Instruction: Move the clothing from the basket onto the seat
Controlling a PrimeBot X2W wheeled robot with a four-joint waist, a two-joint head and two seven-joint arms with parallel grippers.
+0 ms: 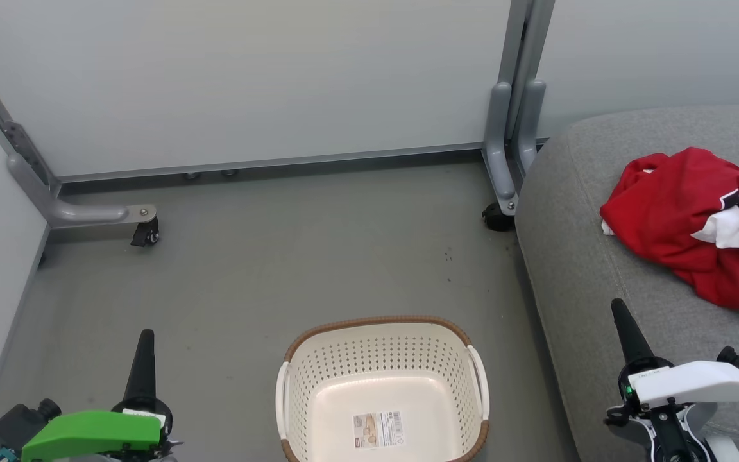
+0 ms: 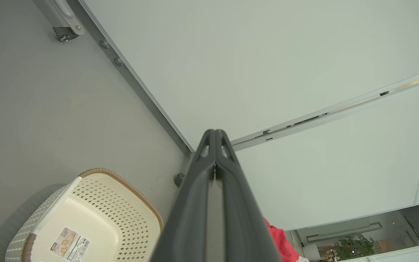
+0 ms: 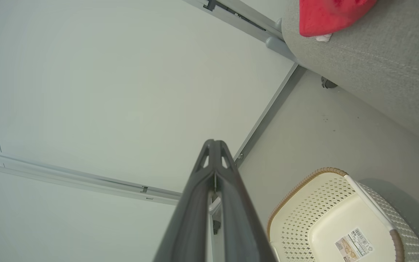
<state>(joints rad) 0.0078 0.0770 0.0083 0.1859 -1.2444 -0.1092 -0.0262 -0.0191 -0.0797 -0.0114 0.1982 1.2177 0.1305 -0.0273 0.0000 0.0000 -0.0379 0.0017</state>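
The red clothing (image 1: 690, 224) lies bunched on the grey seat (image 1: 581, 256) at the right, with white panels showing at its right side. The cream basket (image 1: 318, 359) stands on the floor in the lower middle, holding nothing but a paper label on its base. My left gripper (image 1: 145, 337) is shut at the lower left, apart from the basket. Over the seat's front part, my right gripper (image 1: 618, 308) is shut, below the clothing and not touching it. The wrist views show each pair of fingers pressed together: left gripper (image 2: 215, 133), right gripper (image 3: 214, 142), with the basket (image 2: 136, 218) (image 3: 296, 218) beside them.
Pale partition walls (image 1: 247, 83) close off the back and left. Their grey feet with castors (image 1: 145, 232) (image 1: 496, 218) stand on the grey floor (image 1: 292, 256). The floor between walls, basket and seat is open.
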